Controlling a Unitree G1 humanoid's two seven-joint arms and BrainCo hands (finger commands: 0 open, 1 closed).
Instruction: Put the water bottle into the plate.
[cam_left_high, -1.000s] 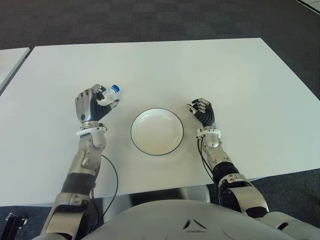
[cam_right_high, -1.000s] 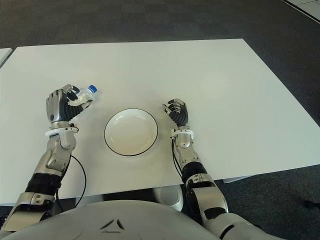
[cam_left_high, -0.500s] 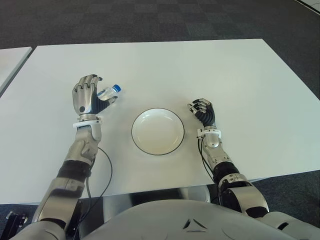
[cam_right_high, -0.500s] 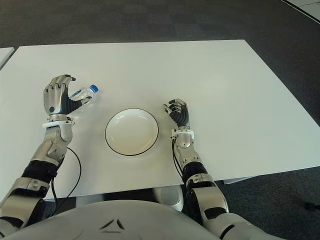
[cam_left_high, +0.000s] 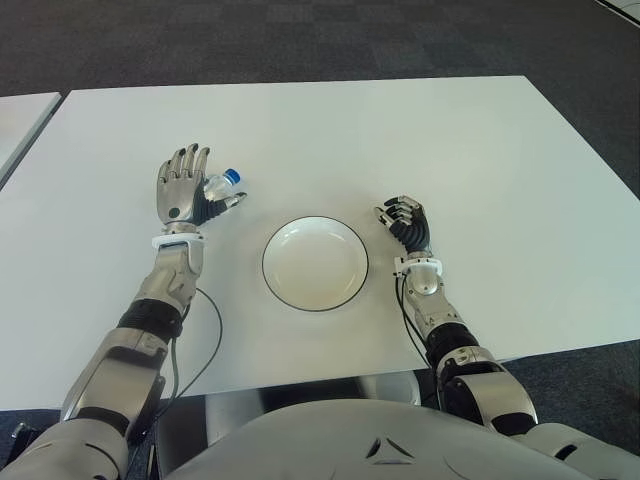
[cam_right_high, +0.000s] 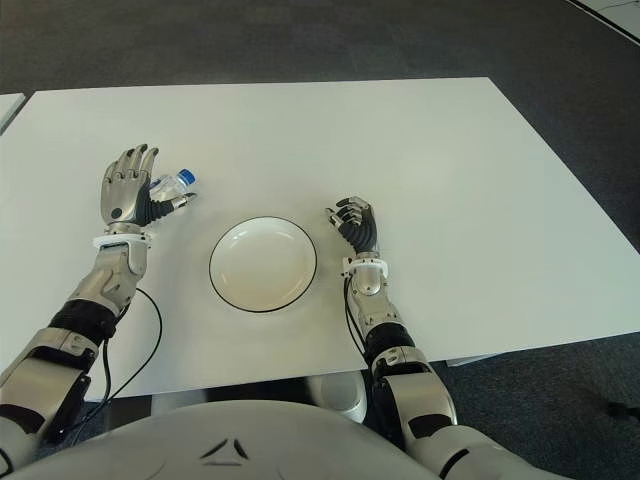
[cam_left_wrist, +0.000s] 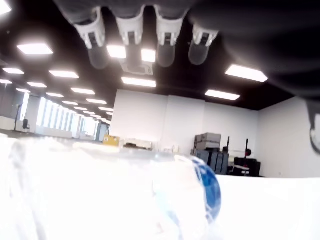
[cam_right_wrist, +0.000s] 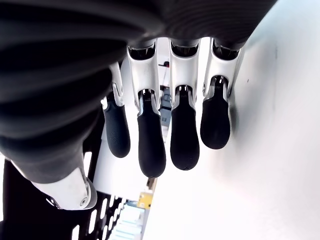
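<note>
The small clear water bottle with a blue cap lies on its side on the white table, left of the plate. My left hand is held about level just beside it with the fingers stretched out straight, holding nothing; the thumb reaches along under the bottle's neck. The white plate with a dark rim sits at the table's middle front and holds nothing. My right hand shows to the right of the plate with its fingers curled in, holding nothing.
A black cable hangs from my left forearm over the table's front edge. Dark carpet lies beyond the far edge. The corner of another white table shows at the far left.
My left hand has uncurled its fingers from around the bottle and let it go. The bottle now lies beside the open palm. The right hand has not moved.
</note>
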